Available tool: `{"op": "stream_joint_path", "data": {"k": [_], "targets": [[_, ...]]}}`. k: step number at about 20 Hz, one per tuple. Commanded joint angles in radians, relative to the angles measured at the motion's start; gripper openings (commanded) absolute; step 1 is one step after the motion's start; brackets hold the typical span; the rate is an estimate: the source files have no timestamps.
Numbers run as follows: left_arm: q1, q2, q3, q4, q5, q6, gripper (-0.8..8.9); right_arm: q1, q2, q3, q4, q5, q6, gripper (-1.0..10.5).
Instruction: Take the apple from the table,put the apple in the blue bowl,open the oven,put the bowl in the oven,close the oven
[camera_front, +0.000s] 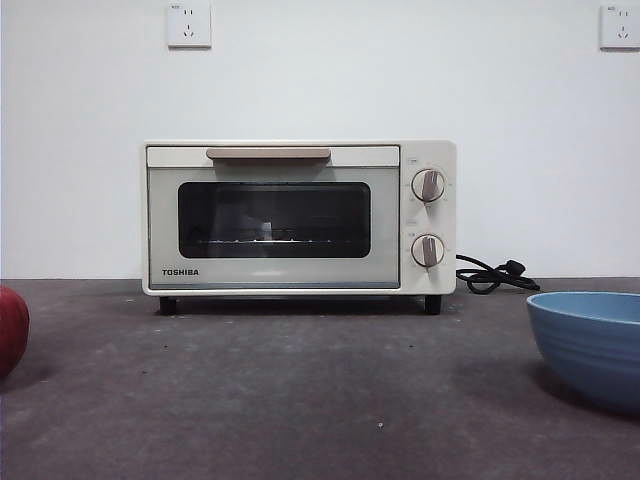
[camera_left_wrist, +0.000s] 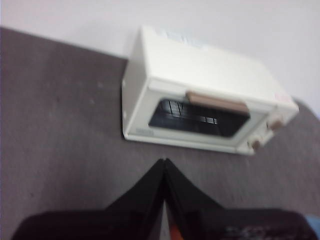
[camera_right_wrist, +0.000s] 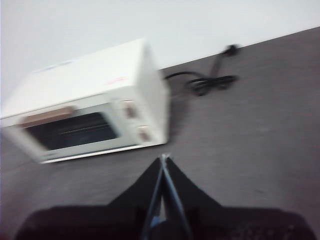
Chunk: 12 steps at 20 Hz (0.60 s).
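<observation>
The cream oven (camera_front: 300, 217) stands at the back centre of the table (camera_front: 300, 400) with its dark glass door closed and its beige handle (camera_front: 268, 154) across the top. At the left edge of the front view a dark red apple (camera_front: 10, 328) rests on the table, partly cut off. The blue bowl (camera_front: 592, 345) sits empty at the right edge. My left gripper (camera_left_wrist: 164, 161) is shut and held high, looking down on the oven (camera_left_wrist: 200, 95). My right gripper (camera_right_wrist: 164, 158) is shut too, above bare table short of the oven (camera_right_wrist: 90, 105). Neither gripper holds anything.
A black cord with plug (camera_front: 495, 275) lies coiled to the right of the oven, also seen as the cord (camera_right_wrist: 207, 80) in the right wrist view. A white wall with two sockets (camera_front: 189, 24) closes the back.
</observation>
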Motion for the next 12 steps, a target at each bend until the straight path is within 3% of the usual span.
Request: {"op": "stream_joint_path", "data": {"k": [1,12], "targets": [[0.003,0.047,0.060,-0.072,0.047,0.090,-0.05,0.000,0.050,0.053,0.001,-0.101,0.008,0.0],[0.000,0.089,0.103,-0.188,0.219,0.131,-0.05,0.047,0.260,0.137,-0.052,-0.307,-0.014,0.0]]}}
